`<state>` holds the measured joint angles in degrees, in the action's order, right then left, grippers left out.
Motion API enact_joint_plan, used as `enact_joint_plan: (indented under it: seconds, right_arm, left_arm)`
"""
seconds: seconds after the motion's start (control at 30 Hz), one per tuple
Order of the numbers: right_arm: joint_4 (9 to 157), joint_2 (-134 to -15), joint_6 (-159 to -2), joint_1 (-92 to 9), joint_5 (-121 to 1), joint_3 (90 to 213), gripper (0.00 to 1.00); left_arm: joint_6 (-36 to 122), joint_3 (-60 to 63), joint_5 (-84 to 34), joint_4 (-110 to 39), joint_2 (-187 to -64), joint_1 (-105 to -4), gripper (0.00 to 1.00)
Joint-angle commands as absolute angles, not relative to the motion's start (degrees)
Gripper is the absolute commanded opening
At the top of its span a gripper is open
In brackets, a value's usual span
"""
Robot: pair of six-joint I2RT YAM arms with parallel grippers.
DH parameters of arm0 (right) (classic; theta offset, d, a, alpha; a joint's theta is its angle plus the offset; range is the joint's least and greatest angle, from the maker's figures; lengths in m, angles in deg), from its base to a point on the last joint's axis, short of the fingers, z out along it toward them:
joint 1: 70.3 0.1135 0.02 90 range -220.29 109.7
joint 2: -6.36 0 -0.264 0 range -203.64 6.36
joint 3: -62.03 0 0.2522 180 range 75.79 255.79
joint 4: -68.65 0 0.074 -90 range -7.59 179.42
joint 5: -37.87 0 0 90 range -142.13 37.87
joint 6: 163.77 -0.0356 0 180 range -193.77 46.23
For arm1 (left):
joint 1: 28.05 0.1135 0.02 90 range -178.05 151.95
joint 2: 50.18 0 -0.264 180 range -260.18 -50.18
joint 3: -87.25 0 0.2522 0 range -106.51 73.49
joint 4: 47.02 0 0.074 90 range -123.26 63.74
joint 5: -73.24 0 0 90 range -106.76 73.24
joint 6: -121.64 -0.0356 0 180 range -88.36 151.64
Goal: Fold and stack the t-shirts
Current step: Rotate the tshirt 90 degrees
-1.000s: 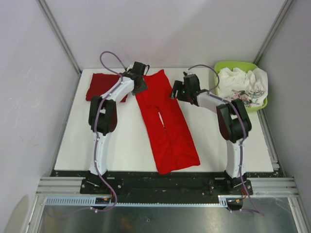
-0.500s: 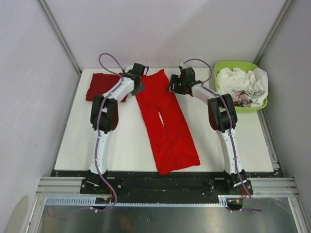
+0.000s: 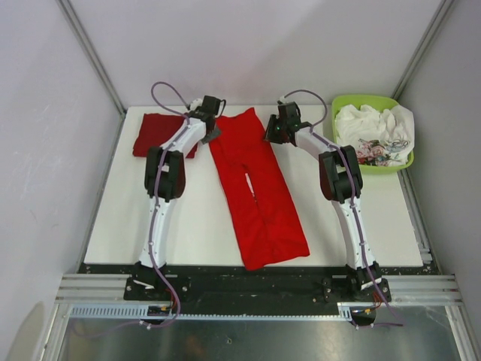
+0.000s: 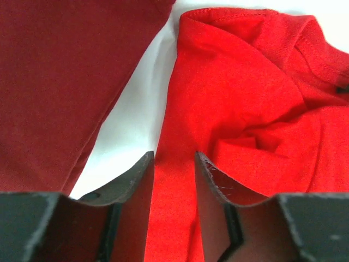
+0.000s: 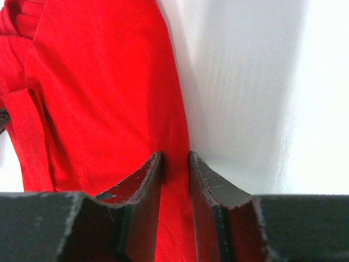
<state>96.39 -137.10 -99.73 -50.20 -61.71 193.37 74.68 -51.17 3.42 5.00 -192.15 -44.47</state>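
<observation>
The bright red t-shirt (image 3: 259, 195) lies down the middle of the white table (image 3: 188, 218), folded into a long narrow strip that runs from the near edge to the far edge. At its far end the left gripper (image 4: 174, 155) straddles the left edge, jaws narrowly apart over flat cloth. The right gripper (image 5: 175, 154) has its jaws almost together around the right edge; whether they pinch it is unclear. The darker red t-shirt (image 3: 154, 134) lies folded at the table's far left corner.

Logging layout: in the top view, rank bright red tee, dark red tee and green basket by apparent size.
1. Bright red tee
2. Green basket
3. Dark red tee, partly behind the left arm
</observation>
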Motion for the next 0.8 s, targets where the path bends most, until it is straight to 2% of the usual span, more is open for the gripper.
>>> enact_joint_plan:
  seconds: [0.0, 0.07, 0.2, 0.37, 0.5, 0.6, 0.67, 0.77]
  right_arm:
    - [102.97, -139.4, -100.74, -50.16, -58.09, 193.43, 0.28]
    - [103.16, -139.11, -101.04, -50.1, -57.51, 192.89, 0.22]
    - [103.26, -138.12, -102.18, -50.08, -55.51, 191.08, 0.12]
    - [102.75, -134.93, -105.1, -51.05, -52.42, 185.95, 0.05]
    - [101.67, -131.9, -109.14, -52.18, -49.18, 180.68, 0.03]
    - [101.27, -130.57, -110.67, -52.24, -46.96, 178.5, 0.08]
    - [100.91, -130.24, -110.88, -52.31, -46.13, 177.91, 0.16]
    - [101.78, -130.72, -109.81, -52.9, -46.14, 179.95, 0.39]
  left_arm:
    - [73.19, -55.33, 2.03, 4.86, -194.86, -44.0, 0.36]
    - [72.74, -56.8, 0.73, 4.83, -196.15, -43.97, 0.28]
    - [70.56, -62.77, -4.03, 4.73, -200.12, -44.08, 0.17]
    - [68.95, -69.0, -8.5, 3.98, -204.3, -44.97, 0.14]
    - [67.74, -71.59, -13.21, 1.17, -206.31, -45.57, 0.14]
    - [66.57, -72.27, -15.25, -0.89, -206.86, -45.88, 0.18]
    - [65.79, -72.33, -15.81, -1.57, -206.73, -45.95, 0.24]
    - [64.21, -70.87, -14.95, -1.88, -204.57, -45.74, 0.42]
